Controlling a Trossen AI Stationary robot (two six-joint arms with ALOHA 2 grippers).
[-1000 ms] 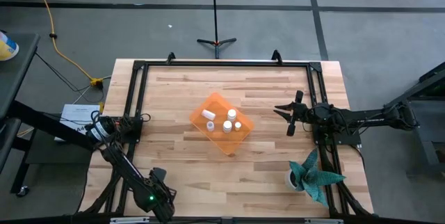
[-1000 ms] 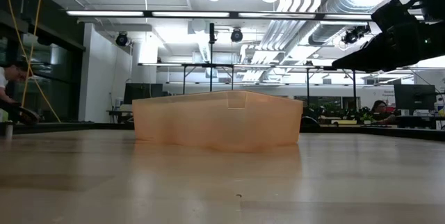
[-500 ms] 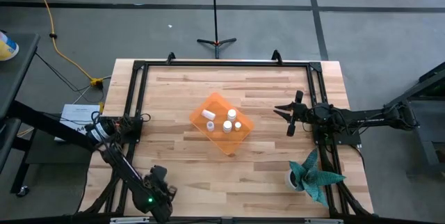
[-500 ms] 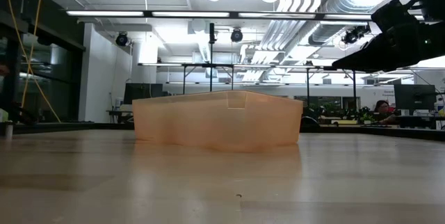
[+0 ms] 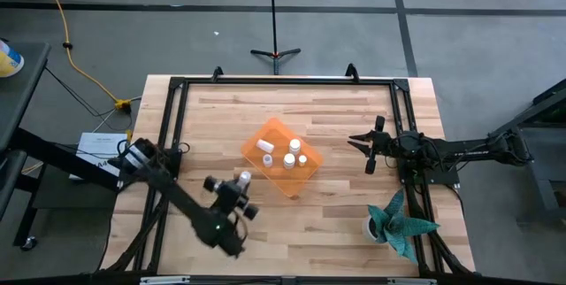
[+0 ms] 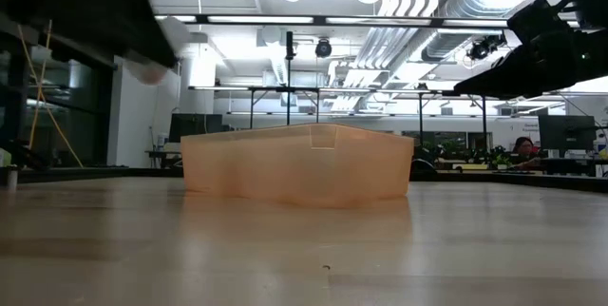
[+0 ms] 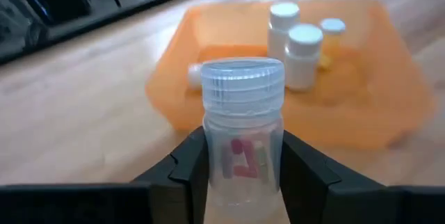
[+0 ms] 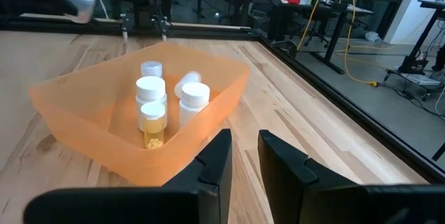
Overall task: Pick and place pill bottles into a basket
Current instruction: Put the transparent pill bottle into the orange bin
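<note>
Floor: grey concrete (image 5: 495, 37) around the table, crossed by dark lines.
Table: light wooden planks (image 5: 336, 205) edged by a black metal frame (image 5: 283, 80).
Cable: yellow (image 5: 66, 42), running across the floor.
Ceiling: white pipes and ducts (image 6: 427, 2), strip lights (image 6: 256, 19).
Far room: desks and monitors (image 6: 565, 135).

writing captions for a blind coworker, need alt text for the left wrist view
The left claw grips a clear pill bottle with a ribbed white cap, upright between its two dark fingers. Just beyond it on the wooden table sits the orange basket, already holding several white-capped bottles, most upright.
</note>
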